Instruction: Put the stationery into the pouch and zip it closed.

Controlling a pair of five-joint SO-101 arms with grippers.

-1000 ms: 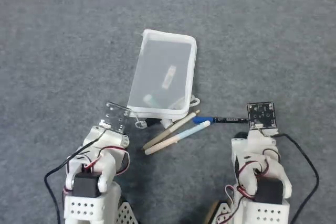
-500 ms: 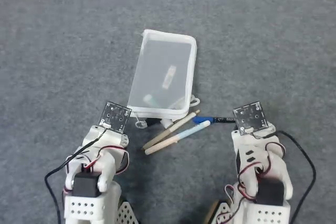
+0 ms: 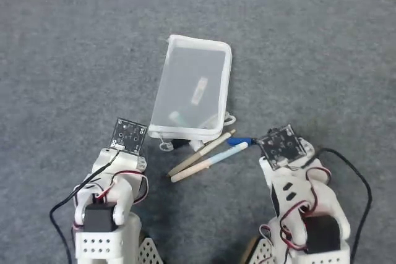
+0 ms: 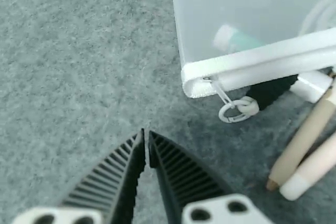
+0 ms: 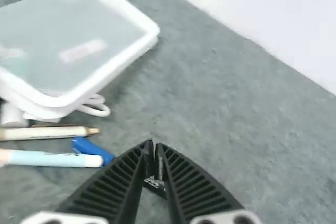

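Okay, left end effector (image 4: 146, 140) is hanging low over the grey surface (image 3: 322, 60). Its jaws are pressed together and there's nothing in them. Just beyond its tips I've got the corner of the pouch (image 4: 252, 19), with the zip pull ring (image 4: 234, 109) dangling off that corner onto the surface, clear of the jaws.

From the high view, the pouch lies flat in the middle, a little tilted, with its zipper edge facing both arms. Through the translucent side I can make out a small white and teal tube (image 4: 233, 38) inside, near the zipper edge.

Out on the surface, just beside that edge, a beige pen (image 3: 201, 153) and a light blue pen (image 3: 210, 164) lie side by side, angled, between the two arms. A blue-capped pen (image 3: 238, 141) sits right next to them, its far end running under the right wrist.

Right end effector (image 5: 152, 148) is closed down to a thin slit and, as far as I can see, grips nothing. It's poised above the surface with the blue cap just beside its tips, and the pouch is further off beyond the pens.
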